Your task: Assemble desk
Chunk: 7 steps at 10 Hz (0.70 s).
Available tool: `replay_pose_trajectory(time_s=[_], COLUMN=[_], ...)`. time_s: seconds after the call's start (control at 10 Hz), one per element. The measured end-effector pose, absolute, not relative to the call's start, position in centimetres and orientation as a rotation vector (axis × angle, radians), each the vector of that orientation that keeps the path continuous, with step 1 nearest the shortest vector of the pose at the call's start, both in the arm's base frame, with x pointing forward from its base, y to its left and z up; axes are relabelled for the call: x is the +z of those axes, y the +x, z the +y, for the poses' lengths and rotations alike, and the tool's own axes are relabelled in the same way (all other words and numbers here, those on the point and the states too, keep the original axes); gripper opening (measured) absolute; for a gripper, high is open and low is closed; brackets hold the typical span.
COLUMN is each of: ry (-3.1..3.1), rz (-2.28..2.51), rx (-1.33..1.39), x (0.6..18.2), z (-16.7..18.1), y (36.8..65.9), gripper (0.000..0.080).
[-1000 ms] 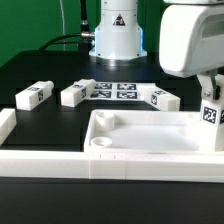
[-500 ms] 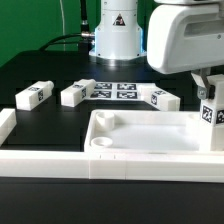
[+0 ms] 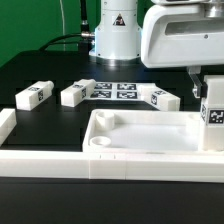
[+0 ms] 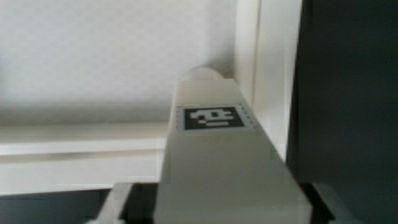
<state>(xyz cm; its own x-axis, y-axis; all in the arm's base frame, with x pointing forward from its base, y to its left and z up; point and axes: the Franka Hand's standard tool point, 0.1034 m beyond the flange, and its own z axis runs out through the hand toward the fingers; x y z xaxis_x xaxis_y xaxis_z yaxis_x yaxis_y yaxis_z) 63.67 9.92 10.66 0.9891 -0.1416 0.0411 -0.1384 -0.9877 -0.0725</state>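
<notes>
- The gripper (image 3: 207, 88) was clamped partway shut on a white leg (image 3: 213, 118), held upright at the desk top's (image 3: 140, 150) end on the exterior view's right.
- Three spare legs (image 3: 33, 95) lay on the black table (image 3: 30, 65) behind.

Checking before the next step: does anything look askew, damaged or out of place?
Nothing stands out. Three legs lie beyond the desk top; the gripper holds a fourth leg upright at its corner on the exterior view's right.
</notes>
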Motion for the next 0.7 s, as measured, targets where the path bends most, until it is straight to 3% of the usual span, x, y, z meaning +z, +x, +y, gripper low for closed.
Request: replay_pose_trajectory(time_s=[0.7], ry=[-3.014], rz=[0.664], rx=[-0.060], x=[10.6], z=[8.4], y=[63.7], gripper=[0.0291])
